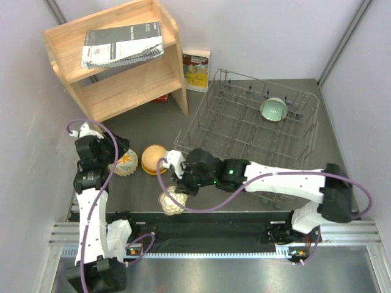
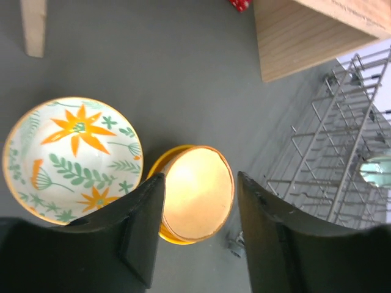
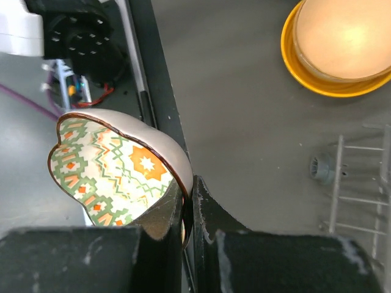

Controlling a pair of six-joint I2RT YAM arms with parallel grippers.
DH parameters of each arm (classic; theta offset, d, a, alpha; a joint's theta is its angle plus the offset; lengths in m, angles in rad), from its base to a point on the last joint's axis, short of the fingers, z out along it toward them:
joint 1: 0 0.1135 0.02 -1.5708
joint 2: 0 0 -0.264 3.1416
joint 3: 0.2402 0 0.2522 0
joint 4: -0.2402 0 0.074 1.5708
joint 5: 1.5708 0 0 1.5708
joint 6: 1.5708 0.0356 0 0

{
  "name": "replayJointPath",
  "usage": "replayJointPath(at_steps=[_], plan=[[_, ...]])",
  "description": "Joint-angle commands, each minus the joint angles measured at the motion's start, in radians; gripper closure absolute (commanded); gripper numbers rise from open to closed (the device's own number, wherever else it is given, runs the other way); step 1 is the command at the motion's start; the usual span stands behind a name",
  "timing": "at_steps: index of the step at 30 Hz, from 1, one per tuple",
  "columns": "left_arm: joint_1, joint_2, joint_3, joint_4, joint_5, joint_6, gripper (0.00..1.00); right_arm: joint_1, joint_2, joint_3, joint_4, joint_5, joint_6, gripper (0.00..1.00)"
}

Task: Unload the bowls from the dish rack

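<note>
The scalloped bowl (image 3: 116,165) is pinched by its rim in the clamped right gripper (image 3: 188,201), at seven o'clock from the rack (image 1: 244,128), near the edge of the table (image 1: 137,192). From so thin a hold it could be dropped. The left gripper (image 2: 198,183) is parted partway, empty.

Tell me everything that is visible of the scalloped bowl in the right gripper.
The scalloped bowl has a wavy dark brown rim. Its inside carries a geometric pattern in green, orange and cream; its outside is pale, like glazed ceramic. It is tipped on its side. The right gripper is shut on its wall, one finger inside, one outside. The bowl is at the table's near edge, outside the dish rack; whether it touches the table I cannot tell.
</note>
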Motion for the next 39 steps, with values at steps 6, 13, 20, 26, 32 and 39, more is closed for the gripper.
replayJointPath(at_steps=[6, 13, 20, 26, 32, 39], plan=[[0.0, -0.039, 0.174, -0.108, -0.299, 0.051, 0.31, 0.027, 0.232, 0.141, 0.065, 0.088, -0.064, 1.0], [0.0, -0.11, 0.185, -0.156, -0.312, 0.074, 0.29, 0.024, 0.356, 0.225, 0.095, 0.101, -0.119, 0.97], [0.003, -0.081, 0.209, -0.192, -0.361, 0.111, 0.26, 0.003, 0.542, 0.463, -0.052, 0.084, -0.155, 1.0], [0.002, -0.099, 0.189, -0.192, -0.39, 0.086, 0.25, -0.048, 0.588, 0.469, -0.003, 0.059, -0.141, 1.0], [0.003, -0.089, 0.171, -0.2, -0.372, 0.085, 0.24, -0.073, 0.65, 0.501, 0.024, 0.033, -0.113, 1.0], [0.003, -0.099, 0.157, -0.209, -0.352, 0.086, 0.23, -0.079, 0.735, 0.618, -0.075, 0.045, -0.043, 0.91]])
